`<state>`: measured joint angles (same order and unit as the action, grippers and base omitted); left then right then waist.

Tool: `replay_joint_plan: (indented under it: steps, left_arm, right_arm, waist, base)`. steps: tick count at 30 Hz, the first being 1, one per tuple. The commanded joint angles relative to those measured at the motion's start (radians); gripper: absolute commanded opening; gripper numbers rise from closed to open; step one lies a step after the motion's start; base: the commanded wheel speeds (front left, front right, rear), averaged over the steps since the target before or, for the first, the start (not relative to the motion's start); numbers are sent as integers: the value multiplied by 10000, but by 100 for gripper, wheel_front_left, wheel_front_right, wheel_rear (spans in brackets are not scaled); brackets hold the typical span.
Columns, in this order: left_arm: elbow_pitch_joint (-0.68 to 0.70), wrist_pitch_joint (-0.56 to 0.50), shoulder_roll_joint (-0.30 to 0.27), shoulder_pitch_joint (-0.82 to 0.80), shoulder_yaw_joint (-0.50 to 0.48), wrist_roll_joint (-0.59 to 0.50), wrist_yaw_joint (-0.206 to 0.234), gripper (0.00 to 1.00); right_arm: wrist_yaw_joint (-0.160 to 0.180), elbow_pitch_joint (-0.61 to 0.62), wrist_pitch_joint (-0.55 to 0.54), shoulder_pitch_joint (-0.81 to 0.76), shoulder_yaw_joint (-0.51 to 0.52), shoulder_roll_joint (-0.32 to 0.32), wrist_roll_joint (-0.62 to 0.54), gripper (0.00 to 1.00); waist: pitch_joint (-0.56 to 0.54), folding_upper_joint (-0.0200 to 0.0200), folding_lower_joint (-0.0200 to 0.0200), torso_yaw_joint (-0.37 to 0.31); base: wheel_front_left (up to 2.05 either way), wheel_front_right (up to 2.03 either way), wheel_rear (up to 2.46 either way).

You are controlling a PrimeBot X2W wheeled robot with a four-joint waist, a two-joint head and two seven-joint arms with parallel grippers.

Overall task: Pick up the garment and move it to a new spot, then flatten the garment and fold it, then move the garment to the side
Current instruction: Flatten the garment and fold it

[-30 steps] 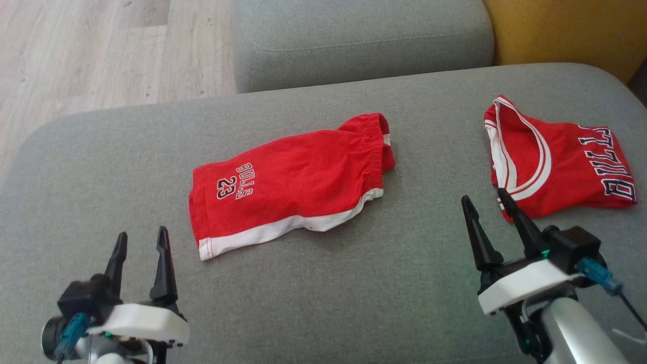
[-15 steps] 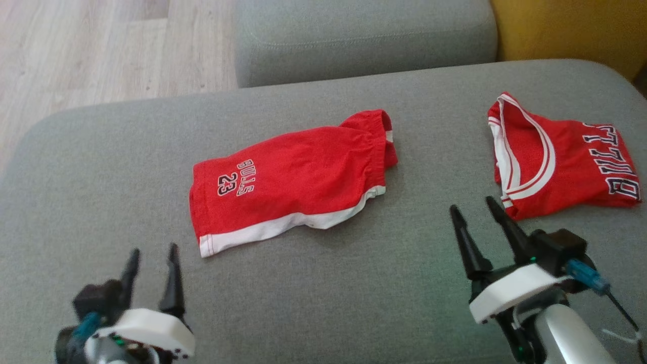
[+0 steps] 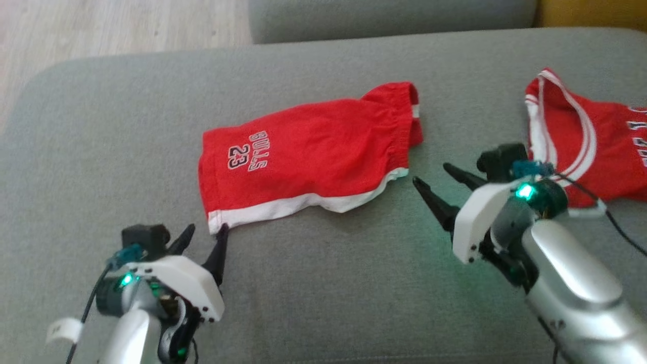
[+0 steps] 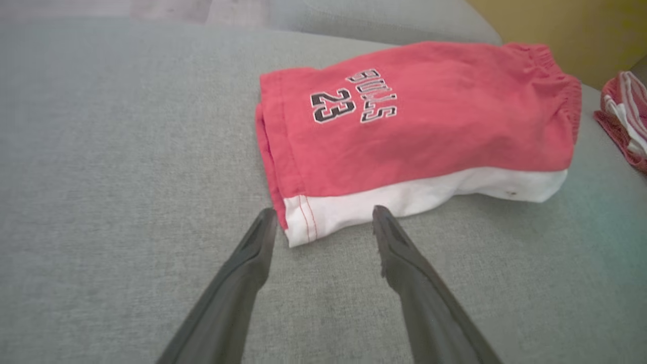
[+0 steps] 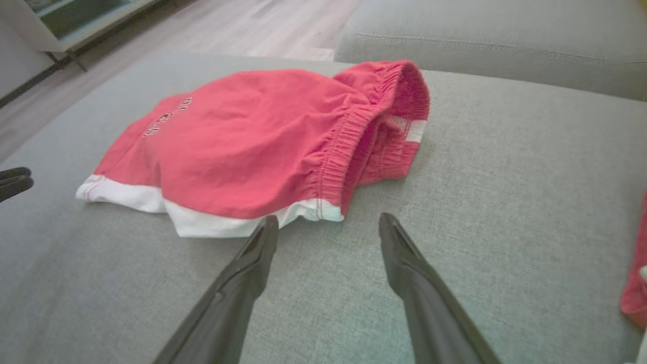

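Left gripper (image 3: 207, 230), lower left: its two dark fingers are spread apart and empty, tips on either side of the near-left white-hemmed corner of the red cotton basketball shorts printed "BULLS 23" (image 3: 313, 146); contact with the cloth cannot be judged. The shorts lie flat at the middle of the grey fabric sofa cushion (image 3: 101, 126), elastic waistband toward the right. Right gripper (image 3: 430, 173): fingers likewise spread and empty, pointing at the waistband-end corner just short of the hem, with a folded red jersey with white trim (image 3: 571, 131) at far right, apart from the shorts.
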<state>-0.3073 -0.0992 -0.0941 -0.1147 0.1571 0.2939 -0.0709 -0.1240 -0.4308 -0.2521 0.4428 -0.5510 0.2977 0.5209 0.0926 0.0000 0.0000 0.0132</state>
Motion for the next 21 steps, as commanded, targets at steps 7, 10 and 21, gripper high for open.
replay_joint_plan:
  steps: [7,10,21]
  left_arm:
    - [-48,-85,-6,-1267,105,183,-177,100]
    - [-190,-2,37,-1466,192,230,-201,100]
    - [-833,-200,88,-1808,525,511,-333,100]
  right_arm:
    - [-67,-1314,139,1824,-1336,465,1036,100]
    - [-67,-1789,296,2223,-1712,535,1331,100]
    - [-67,-2808,820,2973,-3201,502,2203,100]
  waist:
    - [918,0,0,780]
    - [1130,0,0,925]
    - [1397,0,0,939]
  base:
    - [0,0,0]
    - [0,0,0]
    - [0,0,0]
